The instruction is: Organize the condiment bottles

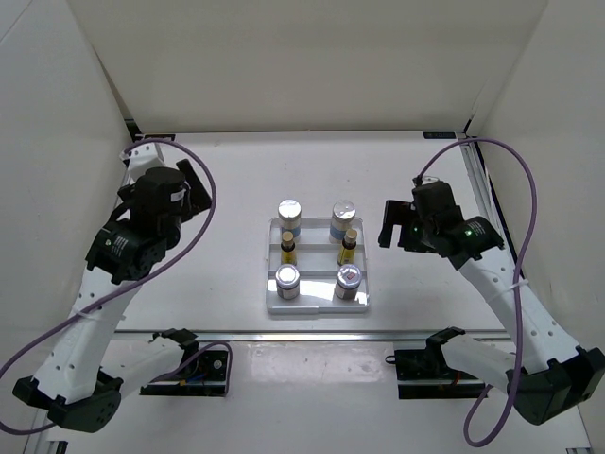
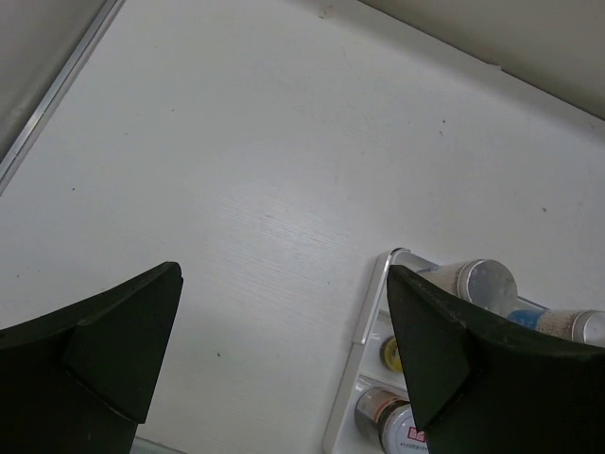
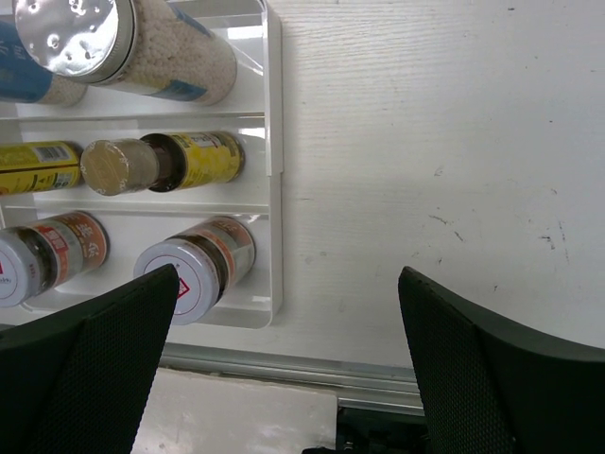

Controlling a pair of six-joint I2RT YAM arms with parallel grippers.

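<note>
The left tall bottle [image 1: 289, 216] and right tall bottle [image 1: 343, 218], both white with a blue band and silver cap, stand on the far step of a white tiered tray [image 1: 318, 309] at the middle of the table [image 1: 227, 170]. The left amber bottle [image 1: 288, 250] and right amber bottle [image 1: 349, 246] stand on the middle step, and the silver-lidded left jar [image 1: 287, 281] and right jar [image 1: 348, 281] on the near one. No brand name can be read anywhere. In the right wrist view the amber bottles carry yellow labels with print too small to make out, and the left one, cut off by the frame edge, shows a barcode. The right jar [image 3: 203, 265] has a red diamond mark on its lid and a reddish label that cannot be read. The right tall bottle [image 3: 161, 47] shows pale grains through its side. The left tall bottle and left jar are both clipped at the picture's edge. The right gripper [image 3: 288, 274] hangs just beside the tray's right side, fingers spread wide and holding nothing. The left gripper [image 2: 284, 274] is likewise spread and empty over bare table, well left of the tray. In its own view one dark finger [image 2: 454, 359] hides most of the tray, leaving the two tall bottles' caps, an amber bottle's top and a scrap of red jar label.
</note>
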